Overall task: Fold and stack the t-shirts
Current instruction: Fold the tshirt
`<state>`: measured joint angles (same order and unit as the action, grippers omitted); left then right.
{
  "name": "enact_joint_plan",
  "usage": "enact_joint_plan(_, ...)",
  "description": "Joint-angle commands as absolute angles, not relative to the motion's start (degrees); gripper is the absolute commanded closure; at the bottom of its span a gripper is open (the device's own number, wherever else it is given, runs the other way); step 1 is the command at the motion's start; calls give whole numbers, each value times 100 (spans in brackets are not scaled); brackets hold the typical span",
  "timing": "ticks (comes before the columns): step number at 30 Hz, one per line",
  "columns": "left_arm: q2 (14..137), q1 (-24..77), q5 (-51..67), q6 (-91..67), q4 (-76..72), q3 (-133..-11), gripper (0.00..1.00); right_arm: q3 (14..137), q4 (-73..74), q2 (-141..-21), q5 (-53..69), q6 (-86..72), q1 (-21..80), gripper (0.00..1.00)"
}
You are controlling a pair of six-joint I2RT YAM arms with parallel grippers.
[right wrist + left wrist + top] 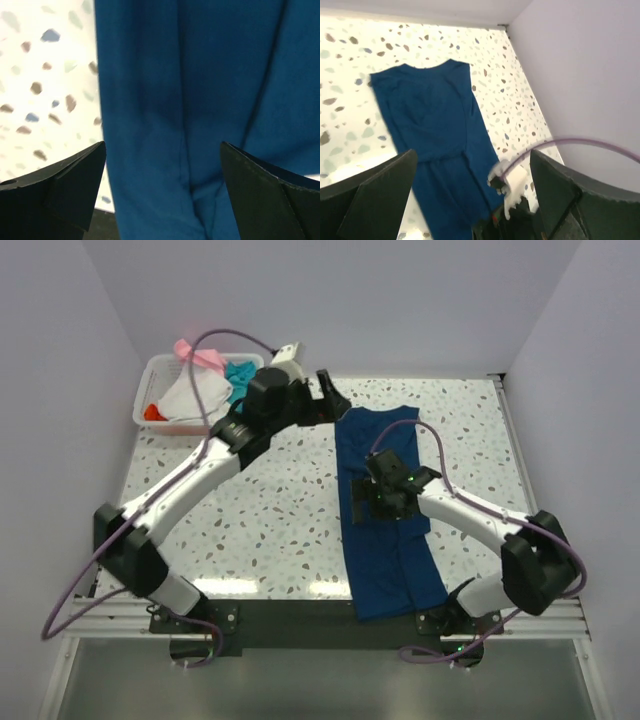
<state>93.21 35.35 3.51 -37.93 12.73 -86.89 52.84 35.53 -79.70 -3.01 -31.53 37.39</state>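
Top external, navy t-shirt, long narrow strip, lying flat

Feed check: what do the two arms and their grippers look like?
The left arm and right arm both have white links, black joints and black bases, each trailed by a looping purple cable. The left gripper and right gripper carry dark, wedge-shaped fingers.

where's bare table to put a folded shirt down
Biggest free patch: the tabletop between the left arm and the blue t-shirt. A smaller one sits far right, between the t-shirt, the wall and the right arm. Crowded: the far left corner, with the basket of shirts and the left arm's wrist.
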Motion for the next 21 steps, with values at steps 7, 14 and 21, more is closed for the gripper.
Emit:
enact_joint_plan(7,6849,3516,-597,-3990,1888,-5029,0,6292,3392,-9482,-1116,-2312,3419,1)
enact_joint_plan(14,6390,3516,-730,-4069,2408,-4570,0,6434,3130,-10009,-941,-2127,3375,1)
enact_joint_plan(21,6214,3516,-747,-4140,2575,-4553,0,6442,2629,-10651,-555,-2259,3375,1)
